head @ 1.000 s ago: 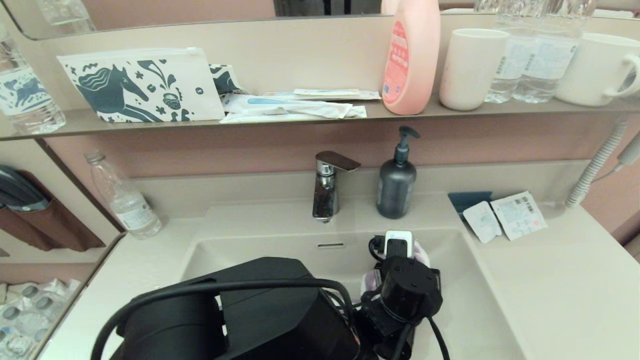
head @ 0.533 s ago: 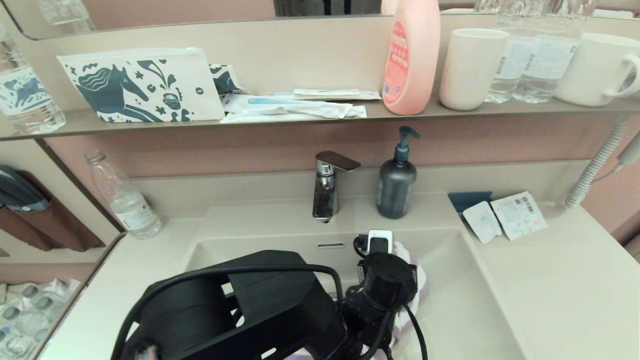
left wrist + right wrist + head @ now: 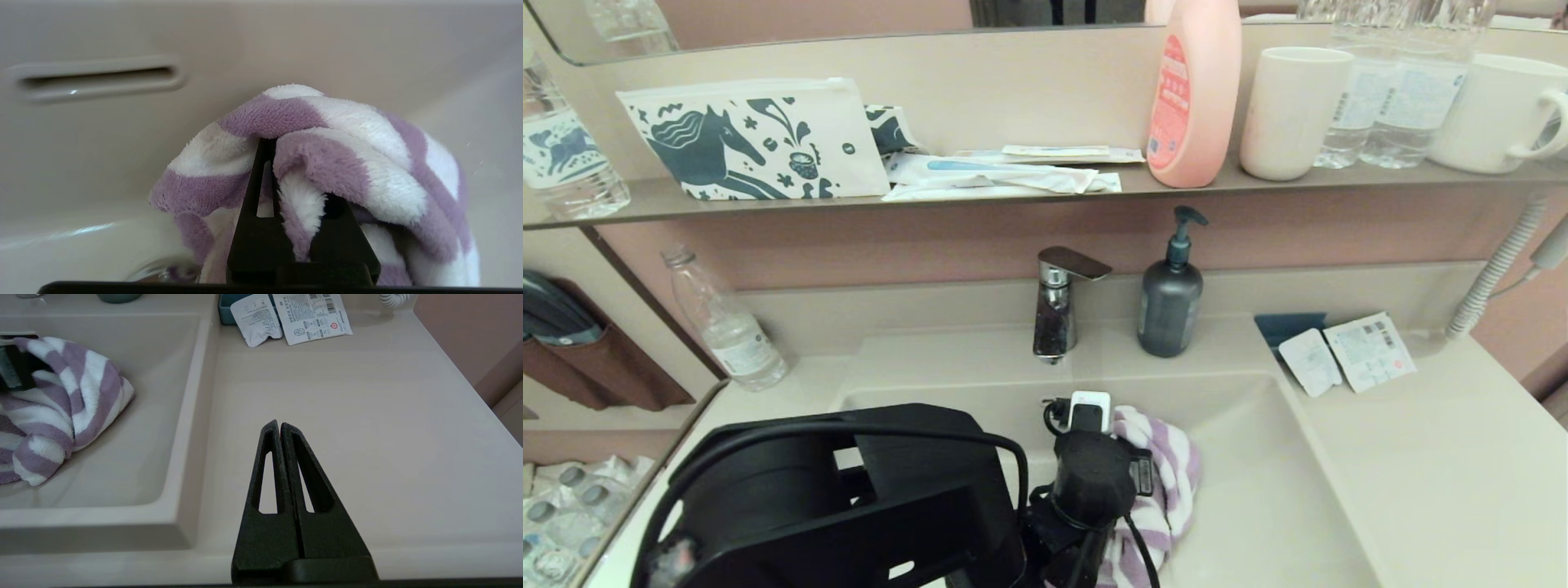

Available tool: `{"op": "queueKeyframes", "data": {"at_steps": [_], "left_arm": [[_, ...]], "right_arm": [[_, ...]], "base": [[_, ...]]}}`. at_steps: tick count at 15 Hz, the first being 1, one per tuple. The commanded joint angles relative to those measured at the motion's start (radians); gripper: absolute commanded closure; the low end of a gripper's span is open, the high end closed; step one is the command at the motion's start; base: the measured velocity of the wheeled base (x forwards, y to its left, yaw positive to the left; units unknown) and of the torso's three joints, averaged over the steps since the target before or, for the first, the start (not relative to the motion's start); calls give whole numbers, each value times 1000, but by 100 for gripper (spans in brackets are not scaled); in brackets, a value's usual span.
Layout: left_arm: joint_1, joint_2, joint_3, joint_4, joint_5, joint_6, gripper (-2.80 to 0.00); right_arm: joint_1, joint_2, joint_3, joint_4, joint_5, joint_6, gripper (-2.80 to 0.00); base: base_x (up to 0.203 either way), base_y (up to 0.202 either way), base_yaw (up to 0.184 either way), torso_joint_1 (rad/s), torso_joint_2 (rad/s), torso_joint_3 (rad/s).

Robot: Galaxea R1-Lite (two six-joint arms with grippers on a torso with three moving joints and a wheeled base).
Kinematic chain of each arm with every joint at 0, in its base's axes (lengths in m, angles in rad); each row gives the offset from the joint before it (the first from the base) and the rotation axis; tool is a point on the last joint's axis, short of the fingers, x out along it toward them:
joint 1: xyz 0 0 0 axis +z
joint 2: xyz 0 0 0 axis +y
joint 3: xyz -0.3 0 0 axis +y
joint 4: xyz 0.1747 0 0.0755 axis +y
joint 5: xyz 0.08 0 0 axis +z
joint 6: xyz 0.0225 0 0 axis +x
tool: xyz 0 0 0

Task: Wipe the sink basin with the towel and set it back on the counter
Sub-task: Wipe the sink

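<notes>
The left gripper [image 3: 282,171] is down inside the large rectangular beige-cream glossy sink basin [image 3: 1258,490], its two black fingers clamped on a fold of the soft lilac-and-white striped terry towel [image 3: 327,155]. The towel is bunched into a rounded heap on the basin floor, close to the back wall, below and to the right of the small overflow slot [image 3: 96,77]. In the head view the heap's long axis runs roughly from the back wall toward the basin's front edge, with the gathered crest pointing at the back wall and the loose end trailing toward the front.

Against the frame one second ago, the left wrist and towel have shifted leftward along the back wall, from beneath the dark grey pump soap bottle [image 3: 1170,298] to nearly beneath the chrome faucet [image 3: 1058,302]. More of the towel is now exposed to the right of the wrist.

The right gripper [image 3: 280,428] is over the smooth flat beige-cream counter [image 3: 367,437] to the right of the basin, near the counter's front edge, fingers pressed together and holding nothing. Two white printed sachets [image 3: 290,316] lie near the counter's back edge.
</notes>
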Motion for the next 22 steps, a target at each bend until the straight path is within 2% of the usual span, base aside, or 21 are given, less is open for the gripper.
{"op": "queueKeyframes", "data": {"at_steps": [1, 4, 5, 7, 9, 11, 14, 18, 20, 22], "left_arm": [[12, -30, 110, -74, 4, 3, 0], [68, -68, 230, -124, -2, 5, 0], [91, -78, 284, -158, -25, 5, 0], [174, -82, 392, -258, -112, 22, 0], [271, -84, 454, -283, -199, 47, 0], [367, -94, 468, -288, -280, 63, 0], [490, -106, 443, -289, -385, 148, 0], [561, -146, 423, -289, -408, 215, 0], [601, -147, 412, -289, -449, 236, 0], [628, -144, 383, -289, -458, 253, 0]], "right_arm": [[0, 1, 0, 0, 0, -1, 0], [0, 1, 0, 0, 0, -1, 0], [0, 1, 1, 0, 0, -1, 0], [0, 1, 0, 0, 0, -1, 0], [0, 1, 0, 0, 0, -1, 0], [0, 1, 0, 0, 0, -1, 0], [0, 1, 0, 0, 0, -1, 0], [0, 1, 0, 0, 0, -1, 0], [0, 1, 0, 0, 1, -1, 0], [0, 1, 0, 0, 1, -1, 0]], "base": [[0, 0, 0, 0, 0, 0], [0, 0, 0, 0, 0, 0], [0, 0, 0, 0, 0, 0], [0, 0, 0, 0, 0, 0], [0, 0, 0, 0, 0, 0], [0, 0, 0, 0, 0, 0], [0, 0, 0, 0, 0, 0], [0, 0, 0, 0, 0, 0], [0, 0, 0, 0, 0, 0], [0, 0, 0, 0, 0, 0]]}}
